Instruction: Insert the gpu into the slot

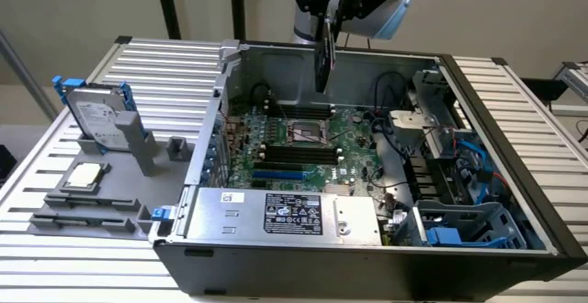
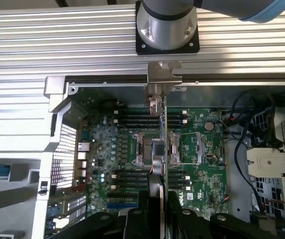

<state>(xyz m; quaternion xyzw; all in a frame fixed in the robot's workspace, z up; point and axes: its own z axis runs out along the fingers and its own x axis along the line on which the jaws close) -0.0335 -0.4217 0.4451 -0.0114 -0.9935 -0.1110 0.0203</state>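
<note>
Over the open case (image 1: 368, 275), the gripper (image 1: 335, 0) clamps the gpu (image 1: 324, 58), fingers (image 2: 143, 215) closed.

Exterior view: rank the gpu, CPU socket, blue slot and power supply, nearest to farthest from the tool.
1. gpu, gripped in the tool, hanging edge-on.
2. CPU socket, middle of the motherboard.
3. slot, blue strip nearer the camera.
4. power supply, silver box nearest the camera.

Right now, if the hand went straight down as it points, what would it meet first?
Probably the CPU socket: the gpu in the hand hangs over that, not over the slot; depth is unclear.
</note>
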